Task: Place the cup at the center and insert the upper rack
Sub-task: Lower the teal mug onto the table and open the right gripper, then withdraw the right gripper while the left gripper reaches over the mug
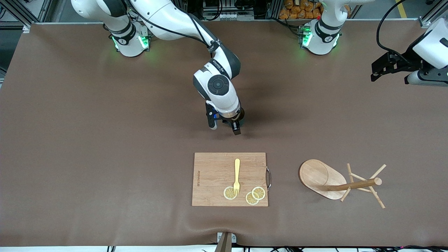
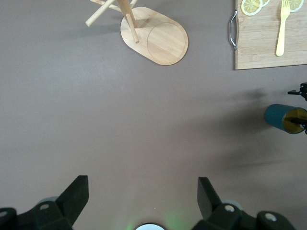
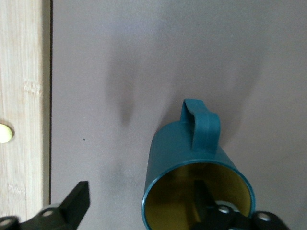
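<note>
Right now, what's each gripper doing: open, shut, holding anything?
Left gripper: open, empty, waiting above bare table.
Right gripper: open, one finger inside the cup, one outside; not clamped on it.

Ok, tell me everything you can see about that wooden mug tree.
The mug tree looks like light wood: an oval flat base, a round pole and thin crossing pegs near the pole's top. It stands upright on the brown table, beside the cutting board, toward the left arm's end. No gripper touches it.
</note>
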You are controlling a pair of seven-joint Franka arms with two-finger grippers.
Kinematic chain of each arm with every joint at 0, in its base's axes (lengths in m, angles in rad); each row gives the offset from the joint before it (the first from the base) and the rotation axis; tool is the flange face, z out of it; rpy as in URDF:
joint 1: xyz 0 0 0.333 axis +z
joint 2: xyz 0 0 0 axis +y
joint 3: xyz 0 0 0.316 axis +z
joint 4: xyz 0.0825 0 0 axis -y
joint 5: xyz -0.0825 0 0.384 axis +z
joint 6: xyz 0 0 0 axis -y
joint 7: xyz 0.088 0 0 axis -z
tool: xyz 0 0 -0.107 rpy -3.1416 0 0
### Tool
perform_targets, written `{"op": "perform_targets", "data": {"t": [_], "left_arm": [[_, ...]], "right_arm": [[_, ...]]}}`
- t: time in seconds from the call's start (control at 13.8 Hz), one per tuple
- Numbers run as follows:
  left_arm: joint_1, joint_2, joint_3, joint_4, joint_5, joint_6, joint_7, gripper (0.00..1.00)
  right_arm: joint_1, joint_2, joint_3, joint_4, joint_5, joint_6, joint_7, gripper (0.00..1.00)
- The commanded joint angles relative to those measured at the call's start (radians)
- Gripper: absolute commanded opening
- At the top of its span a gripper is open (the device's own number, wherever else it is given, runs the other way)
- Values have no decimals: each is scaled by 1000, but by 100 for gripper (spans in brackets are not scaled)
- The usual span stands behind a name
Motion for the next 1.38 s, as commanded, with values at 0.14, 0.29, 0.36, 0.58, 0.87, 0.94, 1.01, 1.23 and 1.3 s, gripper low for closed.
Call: {"op": "perform_targets", "data": {"t": [0.14,0.29,0.36,0.58,0.87,0.94,1.01,1.23,1.3], "left_arm": [[4,-3,1,13,-17,-17,1,100],[8,-3,1,13,-18,-17,4,100],[8,-3,1,13,-18,-17,1,100],[4,-3,1,13,-18,-17,1,100],[10,-2,5,13,-17,-15,1,100],[11,0,5,13,-17,-15,1,100],[11,3,5,13,-17,-15,0,100],[5,17,5,34,-17,-6,0,100],[2,17,5,34,-18,3,0,100]], "right_arm": [[-25,-5,3,63,12,-89,14,100],[-41,-19,3,71,12,-120,10,100],[-52,-22,6,74,12,-144,10,100],[-65,-22,2,99,9,-175,-2,100],[-129,-78,5,100,13,-306,-151,100],[-149,-100,5,99,15,-343,-185,100],[-166,-117,5,99,15,-370,-211,100],[-224,-172,3,97,12,-461,-350,100],[-232,-192,-3,90,7,-504,-425,100]]}}
